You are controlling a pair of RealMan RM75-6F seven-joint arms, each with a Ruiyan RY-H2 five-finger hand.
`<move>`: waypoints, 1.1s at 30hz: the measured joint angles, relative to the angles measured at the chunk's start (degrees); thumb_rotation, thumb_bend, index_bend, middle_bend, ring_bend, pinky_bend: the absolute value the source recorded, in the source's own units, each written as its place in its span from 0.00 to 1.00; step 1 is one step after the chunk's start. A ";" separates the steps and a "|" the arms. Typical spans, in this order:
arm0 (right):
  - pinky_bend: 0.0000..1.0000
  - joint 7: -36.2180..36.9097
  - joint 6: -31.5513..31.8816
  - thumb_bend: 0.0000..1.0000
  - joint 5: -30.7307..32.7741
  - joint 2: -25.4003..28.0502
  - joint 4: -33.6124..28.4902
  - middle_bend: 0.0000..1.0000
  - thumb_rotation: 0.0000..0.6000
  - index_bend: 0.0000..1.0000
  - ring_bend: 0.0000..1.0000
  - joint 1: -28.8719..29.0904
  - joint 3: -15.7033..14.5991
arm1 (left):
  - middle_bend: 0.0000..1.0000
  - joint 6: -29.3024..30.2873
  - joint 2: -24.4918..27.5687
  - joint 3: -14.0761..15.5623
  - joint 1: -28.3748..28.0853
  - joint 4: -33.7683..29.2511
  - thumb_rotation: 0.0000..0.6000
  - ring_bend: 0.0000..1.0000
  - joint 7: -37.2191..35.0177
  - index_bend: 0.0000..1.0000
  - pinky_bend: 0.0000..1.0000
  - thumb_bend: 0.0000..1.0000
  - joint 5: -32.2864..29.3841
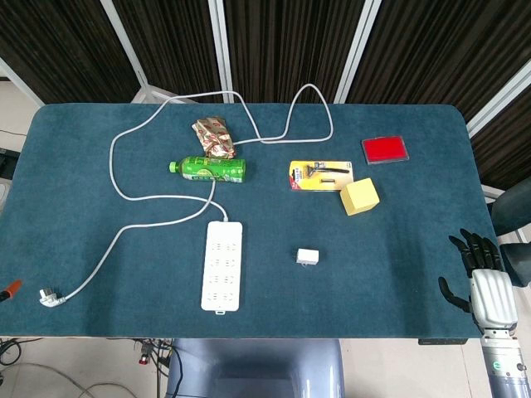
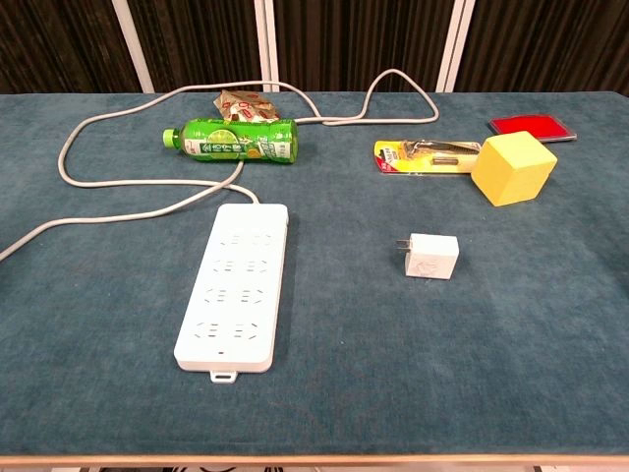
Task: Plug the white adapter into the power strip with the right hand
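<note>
The adapter lies on its side on the desk, prongs pointing toward the strip – near it, to its right, but apart, untouched. The strip lies flat with its sockets up, cord looping back past the bottle, so a plug can go straight down into it. The right hand hangs off the desk's right edge, fingers spread and holding nothing – well apart from the adapter, so the reach seems not yet begun. The left hand is out of sight in both views.
</note>
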 measured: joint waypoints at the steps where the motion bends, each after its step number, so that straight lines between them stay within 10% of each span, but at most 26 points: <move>1: 0.00 -0.13 -0.04 0.43 0.01 -0.04 -0.03 0.07 1.00 0.14 0.00 0.02 -0.02 | 0.00 0.07 0.01 0.02 0.05 -0.06 1.00 0.00 0.03 0.16 0.00 0.08 0.03; 33: 0.00 4.71 -7.45 0.43 -1.63 2.51 -6.77 0.16 1.00 0.14 0.11 2.33 -3.19 | 0.00 2.43 0.81 0.26 1.38 -1.57 1.00 0.00 -0.15 0.16 0.00 0.08 0.59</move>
